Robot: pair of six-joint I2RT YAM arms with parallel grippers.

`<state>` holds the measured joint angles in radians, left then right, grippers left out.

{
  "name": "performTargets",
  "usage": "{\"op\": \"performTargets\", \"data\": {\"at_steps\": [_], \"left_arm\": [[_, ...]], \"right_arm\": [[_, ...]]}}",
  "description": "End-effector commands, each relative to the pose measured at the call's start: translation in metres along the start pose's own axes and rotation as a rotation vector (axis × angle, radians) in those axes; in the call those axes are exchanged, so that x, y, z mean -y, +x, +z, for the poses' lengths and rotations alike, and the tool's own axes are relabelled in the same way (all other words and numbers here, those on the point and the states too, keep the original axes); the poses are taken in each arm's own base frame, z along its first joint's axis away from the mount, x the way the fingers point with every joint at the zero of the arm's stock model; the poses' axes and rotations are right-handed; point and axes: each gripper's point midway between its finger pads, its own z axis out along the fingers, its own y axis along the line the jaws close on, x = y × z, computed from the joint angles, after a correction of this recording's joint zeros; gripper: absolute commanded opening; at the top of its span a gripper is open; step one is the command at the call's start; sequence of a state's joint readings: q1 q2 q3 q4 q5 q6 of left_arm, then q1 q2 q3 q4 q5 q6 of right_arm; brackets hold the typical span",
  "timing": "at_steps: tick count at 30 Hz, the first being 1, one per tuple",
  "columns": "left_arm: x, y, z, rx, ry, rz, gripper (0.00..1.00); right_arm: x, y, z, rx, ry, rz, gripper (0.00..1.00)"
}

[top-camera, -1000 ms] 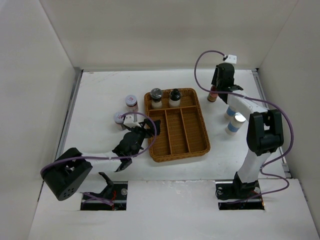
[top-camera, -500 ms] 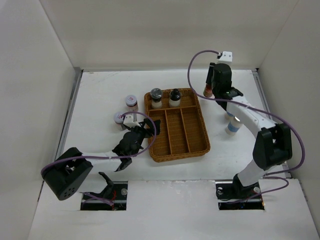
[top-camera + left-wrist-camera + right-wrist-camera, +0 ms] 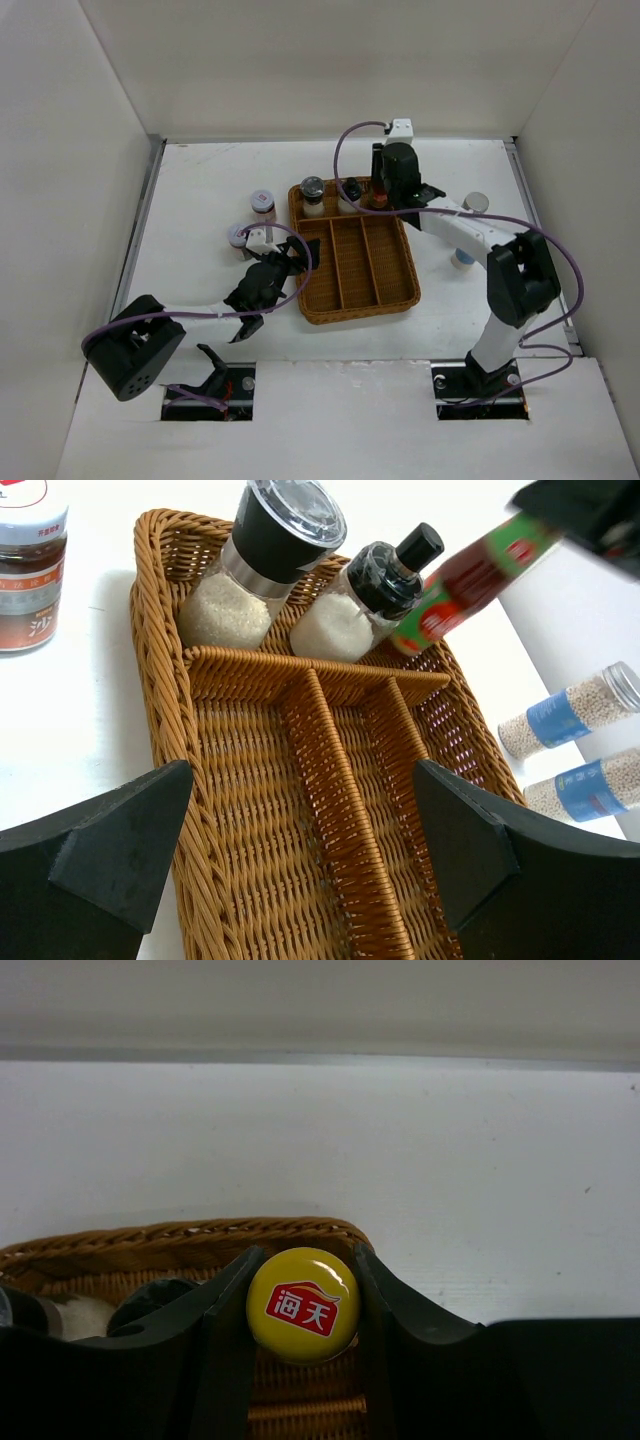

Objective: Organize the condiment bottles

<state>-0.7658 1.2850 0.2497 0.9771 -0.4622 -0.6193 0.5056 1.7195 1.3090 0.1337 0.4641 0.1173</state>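
My right gripper (image 3: 384, 186) is shut on the slim red-sauce bottle (image 3: 378, 192), its yellow cap (image 3: 303, 1312) between the fingers. It holds the bottle about upright over the back right corner of the wicker tray (image 3: 356, 301). The bottle also shows in the left wrist view (image 3: 470, 580). The grey-lidded shaker (image 3: 312, 194) and the black-capped bottle (image 3: 350, 192) stand in the tray's back compartment. Two red-labelled jars (image 3: 262, 204) (image 3: 238, 237) stand left of the tray. Two white-blue canisters (image 3: 476, 205) (image 3: 462, 258) stand to its right. My left gripper (image 3: 290, 262) is open and empty at the tray's left rim.
The tray has three long compartments (image 3: 330, 810) in front of the back one, with nothing in them. White walls close in the table on the left, back and right. The right arm's purple cable (image 3: 345, 150) loops above the tray's back edge.
My right arm has carried the red-sauce bottle left from the table's back right to over the tray's back right corner. Both canisters now show. The left arm has not moved.
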Motion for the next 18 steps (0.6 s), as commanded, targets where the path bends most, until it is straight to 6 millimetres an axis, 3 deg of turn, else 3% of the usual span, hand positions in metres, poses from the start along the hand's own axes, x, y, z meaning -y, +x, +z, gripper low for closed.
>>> {"op": "performTargets", "data": {"at_steps": [1,4,8,14,18], "left_arm": [[0.021,-0.027,0.004,0.077,0.060,-0.061,0.93],[0.019,-0.025,0.005,0.074,0.053,-0.057,0.93],[0.021,-0.026,0.005,0.074,0.060,-0.061,0.93],[0.021,-0.025,0.006,0.070,0.058,-0.060,0.93],[0.019,-0.025,0.006,0.068,0.052,-0.058,0.93]], "right_arm": [[-0.010,-0.050,0.001,0.161,-0.012,0.094,0.28],[-0.014,-0.023,0.005,0.121,-0.010,0.072,0.30],[-0.013,-0.006,0.006,0.097,-0.006,0.078,0.35],[-0.013,0.001,0.005,0.087,-0.011,0.089,0.54],[-0.012,-0.005,0.001,0.098,-0.011,0.104,0.70]]}}
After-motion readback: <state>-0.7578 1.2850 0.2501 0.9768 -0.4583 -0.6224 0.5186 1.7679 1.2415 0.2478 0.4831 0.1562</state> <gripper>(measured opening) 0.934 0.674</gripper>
